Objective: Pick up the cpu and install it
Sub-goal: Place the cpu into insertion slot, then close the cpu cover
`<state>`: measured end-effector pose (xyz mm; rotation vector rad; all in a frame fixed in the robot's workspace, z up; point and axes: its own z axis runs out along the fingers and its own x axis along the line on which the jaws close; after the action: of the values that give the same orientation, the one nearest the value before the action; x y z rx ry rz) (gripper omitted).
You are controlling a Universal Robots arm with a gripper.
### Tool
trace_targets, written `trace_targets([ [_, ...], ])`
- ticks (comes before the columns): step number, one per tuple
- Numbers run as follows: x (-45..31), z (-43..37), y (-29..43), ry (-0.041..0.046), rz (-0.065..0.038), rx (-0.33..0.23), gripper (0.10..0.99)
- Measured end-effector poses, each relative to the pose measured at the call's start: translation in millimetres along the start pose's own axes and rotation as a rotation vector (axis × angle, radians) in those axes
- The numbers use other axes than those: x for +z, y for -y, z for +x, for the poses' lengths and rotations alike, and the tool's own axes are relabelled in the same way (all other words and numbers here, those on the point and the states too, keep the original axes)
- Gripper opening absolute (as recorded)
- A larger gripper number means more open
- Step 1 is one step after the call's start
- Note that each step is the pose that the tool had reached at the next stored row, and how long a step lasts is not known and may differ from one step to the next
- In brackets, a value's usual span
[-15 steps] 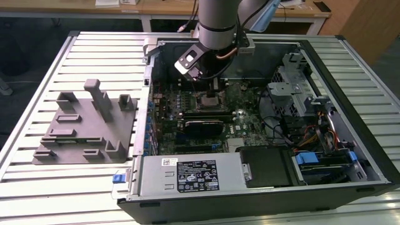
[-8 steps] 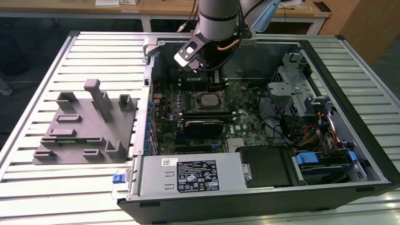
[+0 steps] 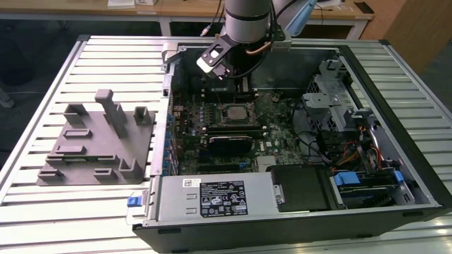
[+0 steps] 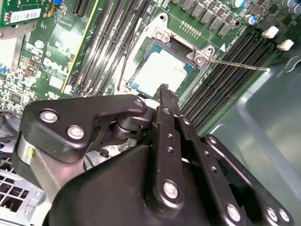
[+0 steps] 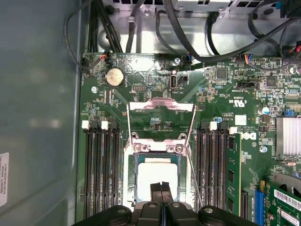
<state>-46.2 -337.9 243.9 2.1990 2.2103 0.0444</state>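
Note:
The cpu (image 5: 157, 176), a pale silver square chip, lies flat in the open motherboard socket (image 5: 129, 174); it also shows in the second wrist view (image 4: 162, 70) and in the exterior view (image 3: 233, 113). The socket's metal load plate (image 5: 162, 107) is flipped back and its thin lever (image 4: 237, 63) sticks out sideways. My gripper (image 5: 161, 188) hovers just above the chip with its black fingers (image 4: 164, 96) pressed together and nothing between them. In the exterior view the gripper (image 3: 227, 78) hangs inside the computer case, a little behind the socket.
The open computer case (image 3: 416, 174) lies on a slatted metal table (image 3: 42, 211). A grey fixture (image 3: 99, 143) with upright blocks stands at the exterior view's left. Memory slots (image 5: 101, 169) flank the socket. The power supply (image 3: 211, 198) and drive cage (image 3: 335, 100) fill the case's other sides.

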Motion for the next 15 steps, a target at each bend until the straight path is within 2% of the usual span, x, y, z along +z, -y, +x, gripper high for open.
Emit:
trace_targets([
  [10, -0.1, 0.0, 0.0, 0.0001, 0.0, 0.0, 0.106],
  [15, -5.2, 0.0, -0.2, 0.0001, 0.0, 0.0, 0.106],
])
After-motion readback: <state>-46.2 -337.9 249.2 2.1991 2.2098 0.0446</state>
